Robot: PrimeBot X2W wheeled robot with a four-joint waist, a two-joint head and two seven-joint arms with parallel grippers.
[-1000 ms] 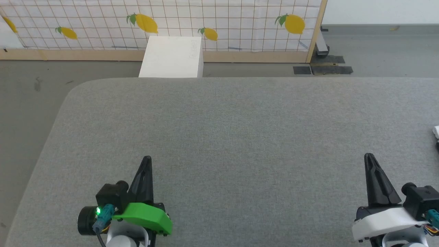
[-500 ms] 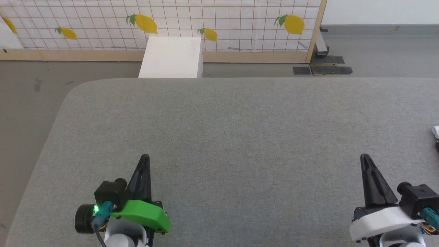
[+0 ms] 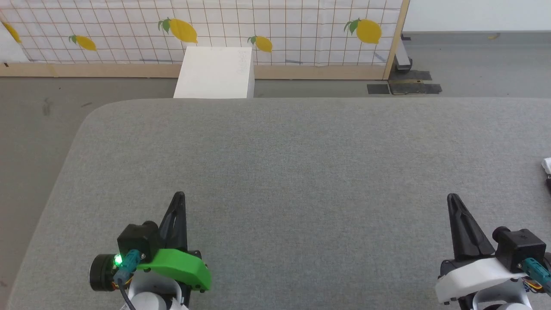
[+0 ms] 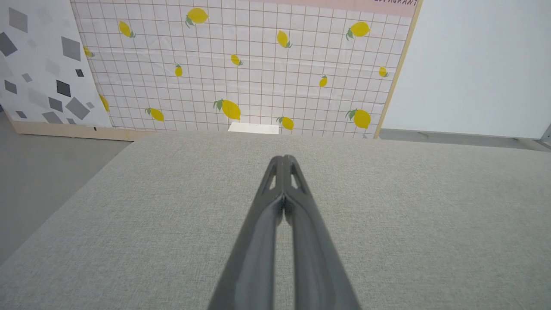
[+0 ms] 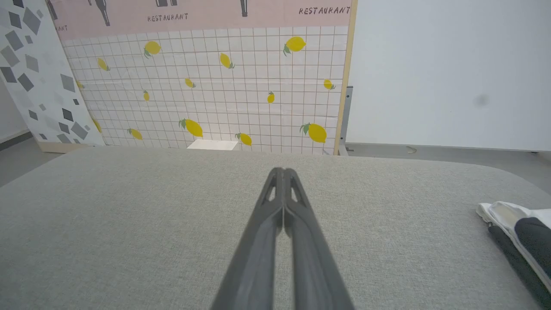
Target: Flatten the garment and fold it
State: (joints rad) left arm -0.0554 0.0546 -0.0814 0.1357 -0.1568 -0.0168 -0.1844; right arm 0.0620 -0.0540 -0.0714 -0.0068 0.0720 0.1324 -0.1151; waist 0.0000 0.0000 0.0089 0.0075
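The left jaws and the right jaws are clenched tight and hold nothing. The garment [image 5: 523,241] lies at the lower right of the right wrist view, on the grey worktop [image 3: 301,172].

The bench [image 3: 301,172] is covered with grey woven cloth, matt and a little rough, with a fine grain. The left pincer [image 3: 178,197] and the right pincer [image 3: 451,198] look like dark plastic, smooth and matt. The green cover [image 3: 178,267] and the white cover [image 3: 469,277] are smooth plastic with a soft sheen. The garment [image 5: 531,237] is thin soft cloth, matt. The screen [image 3: 301,26] is a printed sheet, slightly creased, in a pale wood frame [image 3: 397,38]. The floor [image 3: 38,120] is smooth and matt
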